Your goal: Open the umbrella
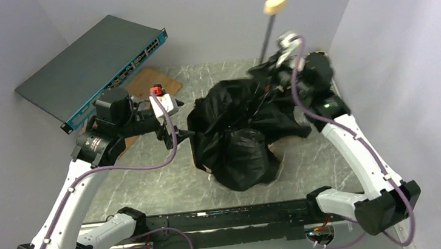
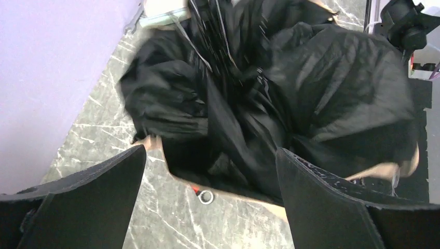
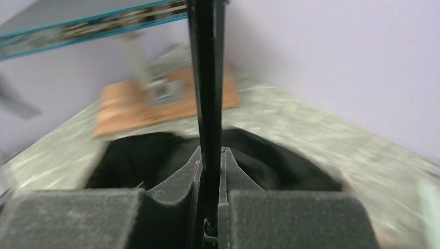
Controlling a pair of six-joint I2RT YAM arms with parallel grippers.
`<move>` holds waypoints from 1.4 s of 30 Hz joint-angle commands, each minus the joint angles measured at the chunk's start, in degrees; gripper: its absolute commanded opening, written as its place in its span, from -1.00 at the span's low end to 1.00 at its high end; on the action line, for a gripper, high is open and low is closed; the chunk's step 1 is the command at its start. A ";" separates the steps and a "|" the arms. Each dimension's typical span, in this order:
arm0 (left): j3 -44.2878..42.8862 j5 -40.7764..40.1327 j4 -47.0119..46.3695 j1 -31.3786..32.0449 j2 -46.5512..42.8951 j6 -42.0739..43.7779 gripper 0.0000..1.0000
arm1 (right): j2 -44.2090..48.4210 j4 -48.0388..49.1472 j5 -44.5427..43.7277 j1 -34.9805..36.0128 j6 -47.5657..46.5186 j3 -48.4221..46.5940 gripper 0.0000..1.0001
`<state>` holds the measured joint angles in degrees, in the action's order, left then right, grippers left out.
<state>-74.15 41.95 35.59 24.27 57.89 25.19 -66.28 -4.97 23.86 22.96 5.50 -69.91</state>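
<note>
The umbrella (image 1: 237,132) hangs half-collapsed over the marble table, its black lining and ribs bunched in a heap. Its thin black shaft (image 1: 267,34) rises at the back to the cream knob handle (image 1: 276,2). My right gripper (image 1: 270,68) is shut on the shaft just above the canopy. In the right wrist view the shaft (image 3: 205,78) runs up between the closed gripper (image 3: 210,161). My left gripper (image 1: 175,121) is open at the canopy's left edge. In the left wrist view the black fabric (image 2: 259,93), with its cream edge and a small metal ring (image 2: 206,196), lies between the spread gripper (image 2: 210,171).
A dark network switch (image 1: 96,66) leans against the back-left wall above a wooden board (image 1: 150,82). White walls close in on the left, back and right. The arms' base rail (image 1: 227,221) runs along the near edge.
</note>
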 commanded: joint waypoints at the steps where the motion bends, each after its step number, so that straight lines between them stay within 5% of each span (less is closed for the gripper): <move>1: 4.58 0.36 -8.90 1.16 -2.26 -1.57 0.99 | 1.39 10.64 -0.49 -16.68 -1.46 -0.72 -1.00; 5: 6.93 0.46 -10.73 4.39 -3.25 5.96 0.99 | 6.00 8.46 2.84 1.43 -4.51 1.01 -1.00; 8: 9.82 -6.27 -12.03 10.96 -5.02 12.14 0.99 | 7.39 9.28 -5.16 3.33 -13.78 3.10 -1.00; 11: 14.07 -7.68 -16.74 12.61 -7.21 13.26 0.99 | 6.74 3.03 4.95 4.50 -9.82 -0.17 -1.00; 12: 14.30 -8.11 -16.29 13.24 -7.07 14.76 0.99 | 7.01 0.92 2.15 5.85 -10.45 -0.19 -1.00; 13: 13.97 -9.37 -15.40 13.82 -6.70 15.45 0.99 | 7.40 1.48 -5.35 5.48 -14.11 1.70 -1.00; 15: 12.24 -13.59 -15.12 13.76 -5.82 10.51 0.99 | 6.83 10.72 -14.79 -6.64 -16.18 6.21 -1.00; 17: 10.14 -14.97 -14.27 10.24 -4.24 2.99 0.99 | 3.69 9.70 -4.69 -17.61 -7.88 3.07 -1.00; 19: 7.76 -7.39 -12.44 4.14 -2.20 -1.24 0.99 | 2.72 6.19 0.66 -14.73 -3.96 -0.11 -1.00; 23: 7.81 -5.98 -15.69 0.21 -1.56 -3.56 0.99 | 7.36 5.54 -1.53 0.53 2.05 3.77 -1.00; 25: 8.59 -6.87 -17.52 0.01 -2.56 -3.09 0.99 | 7.95 2.52 -6.97 -0.59 -5.39 4.37 -1.00; 26: 8.80 -6.94 -17.69 -0.06 -2.92 -2.61 0.99 | 8.40 5.47 -9.88 -5.61 -7.68 6.19 -1.00; 28: 8.96 -7.38 -18.01 -0.01 -3.25 -2.70 0.99 | 6.42 11.00 1.14 -22.07 -1.89 5.56 -1.00; 29: 8.94 -7.36 -17.97 -0.01 -3.11 -2.79 0.99 | 4.58 9.21 4.94 -24.50 -1.85 2.42 -1.00; 34: 7.38 -0.05 -17.82 0.11 -0.37 -0.06 0.97 | 7.01 5.55 0.41 0.50 -4.23 2.02 -1.00; 42: 6.10 -2.61 -22.94 13.10 3.20 5.22 0.52 | 9.44 5.85 0.37 3.09 -4.54 5.20 -1.00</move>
<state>-66.04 39.09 18.39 31.18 60.40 26.65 -59.35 -4.69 24.75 25.98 0.89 -64.07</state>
